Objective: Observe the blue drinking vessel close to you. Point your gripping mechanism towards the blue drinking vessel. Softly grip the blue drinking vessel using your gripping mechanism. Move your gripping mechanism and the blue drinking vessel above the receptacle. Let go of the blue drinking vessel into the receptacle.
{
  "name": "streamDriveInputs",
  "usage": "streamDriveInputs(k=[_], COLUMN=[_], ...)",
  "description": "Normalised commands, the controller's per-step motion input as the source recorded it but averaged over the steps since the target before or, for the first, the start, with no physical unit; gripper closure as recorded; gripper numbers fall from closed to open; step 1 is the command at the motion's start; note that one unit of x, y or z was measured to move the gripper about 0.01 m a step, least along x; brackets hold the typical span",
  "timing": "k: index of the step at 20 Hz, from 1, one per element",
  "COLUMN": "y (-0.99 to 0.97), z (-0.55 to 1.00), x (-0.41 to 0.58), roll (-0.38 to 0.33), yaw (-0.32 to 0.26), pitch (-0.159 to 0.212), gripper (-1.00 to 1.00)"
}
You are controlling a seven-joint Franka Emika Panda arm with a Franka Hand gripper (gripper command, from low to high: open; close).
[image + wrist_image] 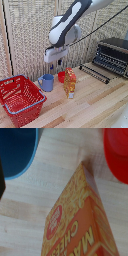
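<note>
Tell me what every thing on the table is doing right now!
Blue mug: upright on the table, not held.
Red basket: upright, nothing visible inside.
Red cup: sitting behind the box, partly hidden.
Macaroni box: standing upright, closed.
Toaster oven: on the table; whether its door is open or shut is unclear.
Flat piece: flat in front of the oven; whether it is the oven's door or a rack is unclear.
End effector: hanging above the mug and cup, holding nothing; it is open.

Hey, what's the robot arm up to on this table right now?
The arm's claw hangs in the air above a blue mug, holding nothing. The mug stands on the wooden table beside a red basket, with a red cup and a macaroni box close by. Nothing is in the basket.
</note>
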Motion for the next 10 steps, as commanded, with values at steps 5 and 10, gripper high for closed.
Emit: streamDriveInputs(k=[5,10], y=[0.32,0.22], z=[-0.64,-0.32], x=[0.086,0.178], roll=[-0.093,-0.040], yaw=[0.031,-0.015], pitch=[0.124,0.000], gripper=[-1.00,1.00])
